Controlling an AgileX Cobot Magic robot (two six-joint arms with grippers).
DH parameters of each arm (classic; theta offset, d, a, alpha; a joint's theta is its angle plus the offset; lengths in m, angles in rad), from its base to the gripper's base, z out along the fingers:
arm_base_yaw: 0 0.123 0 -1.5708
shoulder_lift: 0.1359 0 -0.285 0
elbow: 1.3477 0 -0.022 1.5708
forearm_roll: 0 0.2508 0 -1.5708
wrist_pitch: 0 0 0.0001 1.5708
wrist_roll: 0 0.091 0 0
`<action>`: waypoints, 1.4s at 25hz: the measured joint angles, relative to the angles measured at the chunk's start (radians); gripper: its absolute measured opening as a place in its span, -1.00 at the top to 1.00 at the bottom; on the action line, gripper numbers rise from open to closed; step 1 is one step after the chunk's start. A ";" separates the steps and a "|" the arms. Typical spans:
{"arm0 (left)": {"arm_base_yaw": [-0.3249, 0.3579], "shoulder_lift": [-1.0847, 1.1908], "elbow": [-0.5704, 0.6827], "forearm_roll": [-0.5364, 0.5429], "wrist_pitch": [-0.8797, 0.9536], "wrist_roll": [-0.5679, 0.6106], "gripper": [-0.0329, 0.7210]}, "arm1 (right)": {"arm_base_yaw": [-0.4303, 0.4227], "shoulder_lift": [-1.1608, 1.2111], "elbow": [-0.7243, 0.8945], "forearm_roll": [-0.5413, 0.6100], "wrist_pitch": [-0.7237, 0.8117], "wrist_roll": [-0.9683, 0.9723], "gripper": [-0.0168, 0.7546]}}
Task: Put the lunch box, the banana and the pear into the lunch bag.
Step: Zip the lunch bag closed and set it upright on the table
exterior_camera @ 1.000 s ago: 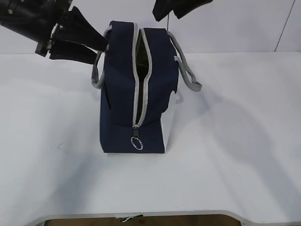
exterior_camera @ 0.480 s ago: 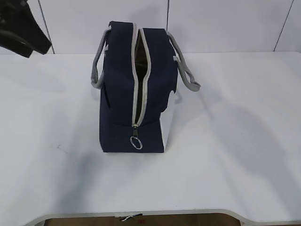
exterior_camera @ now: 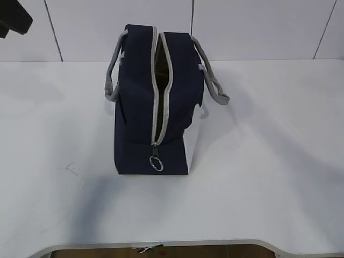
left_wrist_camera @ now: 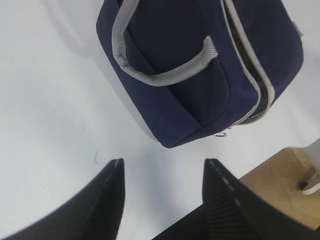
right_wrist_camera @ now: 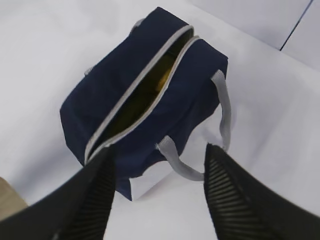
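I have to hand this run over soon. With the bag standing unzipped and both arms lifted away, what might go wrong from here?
The lunch bag stands tall and narrow with its zipper open; a knock might tip it and spill the yellow fruit glimpsed inside. Its loose handles might snag a descending pincer. The lunch box isn't visible, so packing is unconfirmed.

Left tool [left_wrist_camera: 162, 175] raised, fingers spread, empty, right tool [right_wrist_camera: 157, 167] raised, fingers spread, empty
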 joint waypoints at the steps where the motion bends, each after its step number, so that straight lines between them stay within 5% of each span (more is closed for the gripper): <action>1: 0.000 -0.008 0.000 0.000 0.000 -0.002 -0.10 | 0.000 -0.067 0.106 0.000 -0.079 -0.033 -0.24; 8: 0.000 -0.025 0.000 -0.005 0.003 -0.027 -0.10 | 0.000 -0.397 0.579 0.003 -0.485 -0.108 -0.24; 15: 0.000 -0.025 0.000 -0.046 0.005 -0.035 -0.10 | 0.000 -0.421 0.668 0.015 -0.557 -0.111 -0.24; 21: 0.000 -0.025 0.000 -0.068 0.005 -0.035 -0.09 | 0.065 -0.415 0.875 0.017 -0.850 -0.284 -0.24; 28: 0.000 -0.025 0.000 -0.068 0.005 -0.035 -0.09 | 0.174 -0.382 0.988 -0.171 -0.902 -0.330 -0.24; 35: 0.000 -0.025 0.000 -0.068 0.005 -0.035 -0.07 | 0.218 -0.221 0.988 -0.189 -1.083 -0.094 -0.24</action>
